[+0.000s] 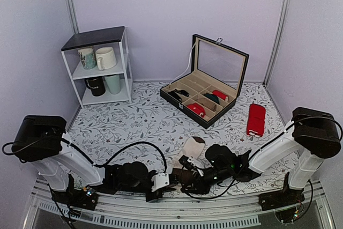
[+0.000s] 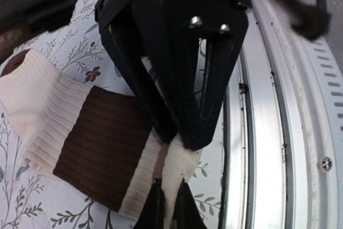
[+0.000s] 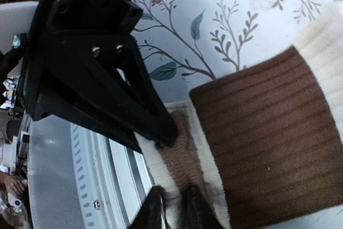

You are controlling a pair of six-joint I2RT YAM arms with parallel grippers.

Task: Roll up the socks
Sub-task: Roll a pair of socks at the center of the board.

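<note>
The socks (image 1: 194, 148) lie near the table's front edge, a cream, tan and dark brown banded pair. In the left wrist view the socks (image 2: 102, 143) spread flat to the left, and my left gripper (image 2: 170, 187) is shut on their cream cuff. My right gripper (image 2: 182, 138) reaches in from above and meets the same cuff. From the right wrist camera, the brown band of the socks (image 3: 273, 148) fills the right side. My right gripper (image 3: 176, 192) is opening at the cream and tan edge, with the left gripper's black fingers (image 3: 161, 132) just above. Both grippers (image 1: 181, 176) meet low over the cloth.
A black compartment box (image 1: 206, 97) with its lid up stands at the back, holding red and dark bundles. A red case (image 1: 255, 119) lies to its right. A white shelf with mugs (image 1: 102, 65) is at the back left. The metal rail (image 2: 268, 132) runs right beside the cuff.
</note>
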